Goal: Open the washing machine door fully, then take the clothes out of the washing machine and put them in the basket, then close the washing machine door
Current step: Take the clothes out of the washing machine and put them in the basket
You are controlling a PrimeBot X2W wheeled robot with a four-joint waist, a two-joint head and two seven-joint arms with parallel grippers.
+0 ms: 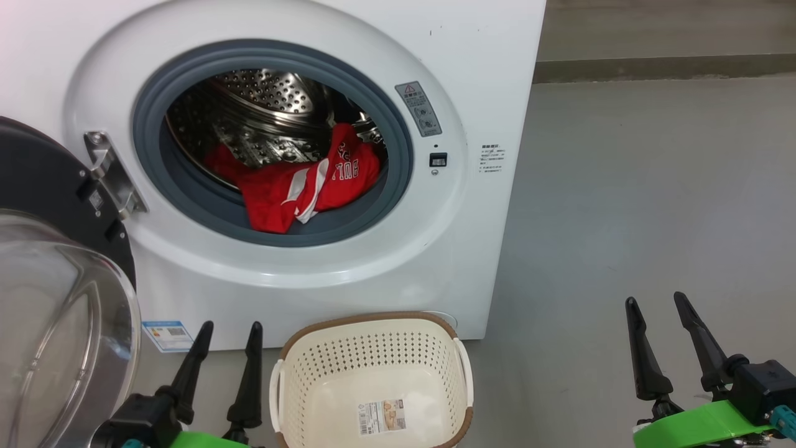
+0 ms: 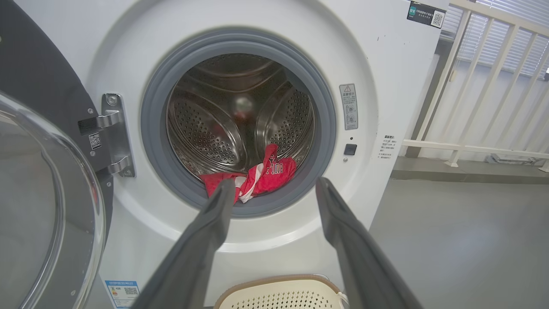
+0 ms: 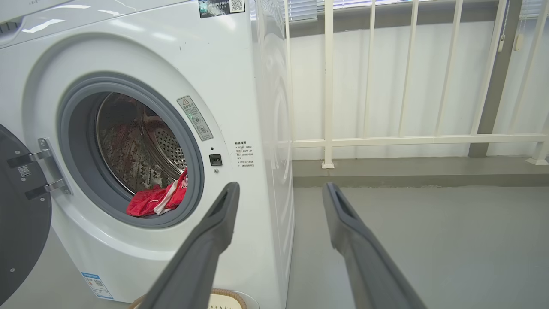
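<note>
1. Jaws of both grippers stand wide apart and hold nothing. The left gripper (image 1: pixel 231 328) and the right gripper (image 1: pixel 655 301) sit low, with their fingers pointing up and forward toward the washing machine (image 1: pixel 485 74).
2. Left gripper is just beside the basket (image 1: pixel 373 318). The right gripper is well apart from it, over the floor (image 1: pixel 622 218) to the machine's right.
3. Washing machine door (image 1: pixel 43 180) is swung wide on its hinge at the left, its glass bowl bulging toward the robot.
4. Clothes (image 1: pixel 298 186) lie at the drum's mouth, a red heap stretched left to right, with the front edge draped on the grey gasket (image 1: pixel 149 137).
5. Basket stands on the floor close in front of the machine, mouth up.
</note>
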